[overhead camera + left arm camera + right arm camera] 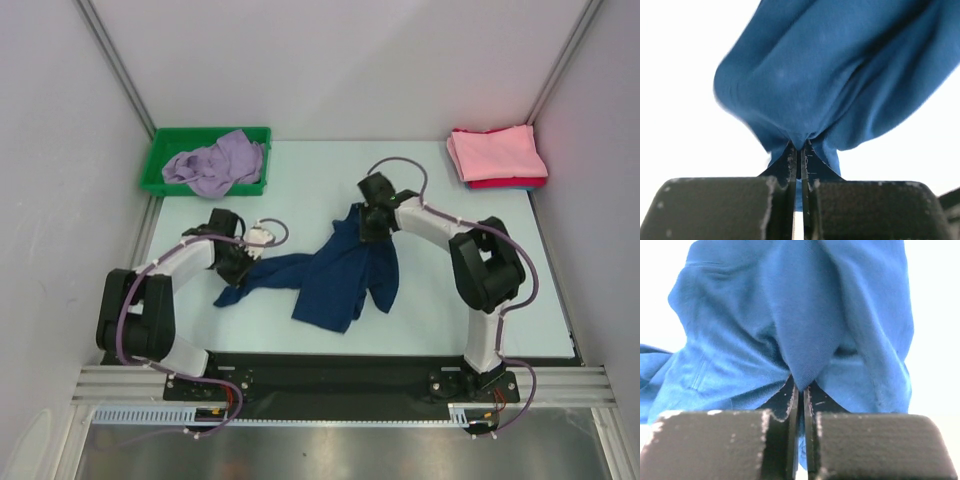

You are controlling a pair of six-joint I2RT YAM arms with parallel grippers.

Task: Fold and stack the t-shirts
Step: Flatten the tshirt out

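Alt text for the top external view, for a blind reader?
A crumpled navy blue cotton t-shirt lies on the pale table, gripped by the left pincer at its left end and the right pincer at its top. A lavender t-shirt lies heaped in a green plastic bin far left; folded pink and red t-shirts sit stacked far right.

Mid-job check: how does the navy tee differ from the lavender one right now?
Colour: the navy t-shirt is dark blue, the lavender t-shirt pale purple. Place: the navy one is on the table between the arms; the lavender one sits in the green bin at the far left. Handling: the left gripper and right gripper are both shut on the navy one; nothing touches the lavender one. Both are crumpled and unfolded.
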